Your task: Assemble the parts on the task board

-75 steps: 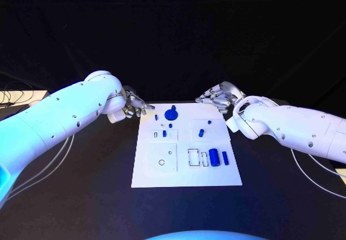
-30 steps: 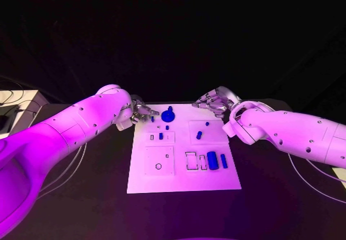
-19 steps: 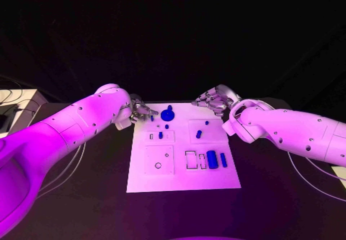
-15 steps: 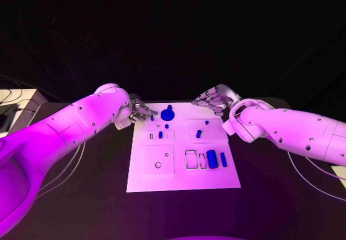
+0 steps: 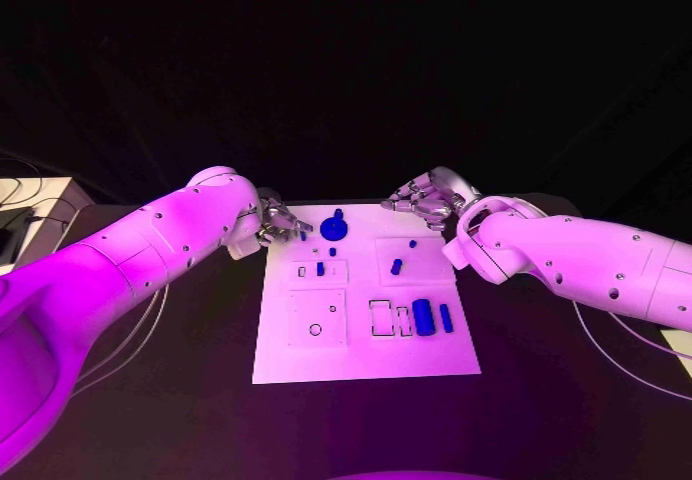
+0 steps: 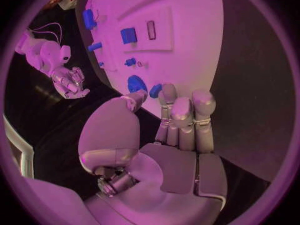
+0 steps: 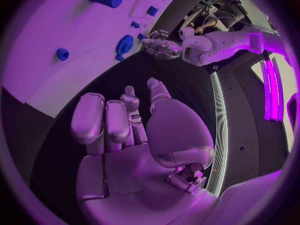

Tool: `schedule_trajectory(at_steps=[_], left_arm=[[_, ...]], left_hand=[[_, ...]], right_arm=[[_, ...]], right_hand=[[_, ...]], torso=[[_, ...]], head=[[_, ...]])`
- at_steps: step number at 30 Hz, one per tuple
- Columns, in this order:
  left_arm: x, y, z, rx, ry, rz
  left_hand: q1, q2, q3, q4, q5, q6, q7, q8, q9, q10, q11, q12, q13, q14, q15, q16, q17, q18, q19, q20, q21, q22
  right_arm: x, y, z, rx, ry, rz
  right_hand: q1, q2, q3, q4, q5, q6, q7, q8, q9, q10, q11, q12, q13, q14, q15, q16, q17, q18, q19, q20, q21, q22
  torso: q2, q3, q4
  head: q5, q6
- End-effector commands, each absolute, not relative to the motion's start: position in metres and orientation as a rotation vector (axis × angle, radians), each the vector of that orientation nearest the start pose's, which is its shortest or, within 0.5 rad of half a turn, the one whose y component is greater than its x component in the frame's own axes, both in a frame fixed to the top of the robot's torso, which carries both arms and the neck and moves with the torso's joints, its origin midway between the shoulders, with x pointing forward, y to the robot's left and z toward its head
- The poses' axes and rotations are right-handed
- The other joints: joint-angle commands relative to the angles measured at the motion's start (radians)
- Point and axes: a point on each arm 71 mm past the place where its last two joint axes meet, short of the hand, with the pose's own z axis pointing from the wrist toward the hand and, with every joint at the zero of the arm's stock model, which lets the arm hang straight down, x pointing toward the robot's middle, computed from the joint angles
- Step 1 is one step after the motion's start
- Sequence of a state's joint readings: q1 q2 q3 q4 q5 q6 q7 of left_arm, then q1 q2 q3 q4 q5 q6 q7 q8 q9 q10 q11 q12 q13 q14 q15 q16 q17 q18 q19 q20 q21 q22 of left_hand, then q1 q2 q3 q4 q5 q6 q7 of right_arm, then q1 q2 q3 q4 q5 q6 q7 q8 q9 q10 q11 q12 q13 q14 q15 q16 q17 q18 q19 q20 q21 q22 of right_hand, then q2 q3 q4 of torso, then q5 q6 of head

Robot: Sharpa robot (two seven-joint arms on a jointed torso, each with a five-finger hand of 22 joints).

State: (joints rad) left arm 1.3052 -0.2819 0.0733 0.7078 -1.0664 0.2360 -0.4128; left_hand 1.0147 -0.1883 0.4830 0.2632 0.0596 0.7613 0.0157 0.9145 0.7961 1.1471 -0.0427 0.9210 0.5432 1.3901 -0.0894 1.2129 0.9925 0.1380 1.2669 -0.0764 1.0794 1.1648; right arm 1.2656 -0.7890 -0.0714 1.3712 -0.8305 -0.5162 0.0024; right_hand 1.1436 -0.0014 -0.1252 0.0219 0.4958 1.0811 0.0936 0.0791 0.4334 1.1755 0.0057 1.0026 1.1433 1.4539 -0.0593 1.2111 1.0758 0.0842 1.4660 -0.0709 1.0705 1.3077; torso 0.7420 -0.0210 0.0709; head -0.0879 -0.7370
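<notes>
The white task board (image 5: 361, 345) lies in the middle of the black table. On it are a round blue part (image 5: 336, 228) at the far end, small blue pieces (image 5: 397, 266) in the middle and a thick blue cylinder (image 5: 423, 313) on the right. My left hand (image 5: 278, 222) hovers at the board's far left corner, fingers bent and holding nothing (image 6: 178, 120). A small blue peg (image 6: 155, 90) lies just past its fingertips. My right hand (image 5: 423, 200) hangs at the far right corner, holding nothing, fingers curled (image 7: 125, 130).
White recessed plates (image 5: 319, 317) with slots sit on the board's left half. Cables and a pale box (image 5: 29, 200) lie at the table's left edge. Black table surface (image 5: 173, 400) surrounds the board.
Both hands stay by the board's far corners with only slight shifts. No part has moved on the board.
</notes>
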Motion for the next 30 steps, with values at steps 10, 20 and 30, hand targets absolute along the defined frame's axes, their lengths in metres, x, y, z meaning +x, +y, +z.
schedule_trajectory(at_steps=[10,20,30], left_arm=[[0.6136,0.1499,-0.18,-0.353,2.208,-0.436],[0.6139,0.1508,-0.1803,-0.372,2.206,-0.449],[0.6141,0.1498,-0.1801,-0.383,2.197,-0.462]], left_hand=[[0.015,0.009,0.007,-0.011,0.0,-0.002,0.001,0.004,-0.002,-0.009,-0.001,0.005,-0.001,-0.005,-0.001,0.005,-0.001,-0.012,-0.009,0.002,0.002,0.001],[0.012,0.011,0.068,-0.04,0.003,-0.004,-0.001,0.003,-0.005,-0.012,-0.003,0.006,-0.001,-0.006,-0.002,0.005,-0.003,-0.012,-0.012,0.001,-0.001,-0.001],[-0.002,0.009,0.105,-0.062,0.005,-0.005,-0.002,0.003,-0.006,-0.013,-0.003,0.005,0.0,-0.007,-0.003,0.005,-0.004,-0.013,-0.012,0.0,0.0,-0.001]], right_arm=[[0.5265,-0.2314,-0.1657,0.472,1.532,0.838],[0.5267,-0.2312,-0.1658,0.472,1.533,0.838],[0.527,-0.2301,-0.166,0.469,1.536,0.838]], right_hand=[[-0.002,0.006,0.0,-0.005,0.005,0.002,0.002,-0.003,-0.003,-0.001,0.0,-0.001,0.001,-0.002,-0.003,-0.006,0.001,0.005,0.042,-0.005,-0.004,0.141],[-0.002,0.006,0.0,-0.005,0.005,0.002,0.002,-0.003,-0.003,-0.001,0.0,-0.001,0.001,-0.002,-0.003,-0.006,0.001,0.005,0.042,-0.005,-0.004,0.141],[-0.002,0.008,0.0,-0.006,0.005,0.003,0.002,-0.004,-0.003,0.0,-0.001,0.0,0.002,-0.001,-0.004,-0.004,0.002,0.004,0.042,-0.005,-0.004,0.141]], torso=[[0.0,-0.0001,0.0004],[0.0,-0.0003,0.001],[0.0,-0.0008,0.0014]], head=[[-0.003,-0.003],[-0.004,-0.004],[-0.003,-0.005]])
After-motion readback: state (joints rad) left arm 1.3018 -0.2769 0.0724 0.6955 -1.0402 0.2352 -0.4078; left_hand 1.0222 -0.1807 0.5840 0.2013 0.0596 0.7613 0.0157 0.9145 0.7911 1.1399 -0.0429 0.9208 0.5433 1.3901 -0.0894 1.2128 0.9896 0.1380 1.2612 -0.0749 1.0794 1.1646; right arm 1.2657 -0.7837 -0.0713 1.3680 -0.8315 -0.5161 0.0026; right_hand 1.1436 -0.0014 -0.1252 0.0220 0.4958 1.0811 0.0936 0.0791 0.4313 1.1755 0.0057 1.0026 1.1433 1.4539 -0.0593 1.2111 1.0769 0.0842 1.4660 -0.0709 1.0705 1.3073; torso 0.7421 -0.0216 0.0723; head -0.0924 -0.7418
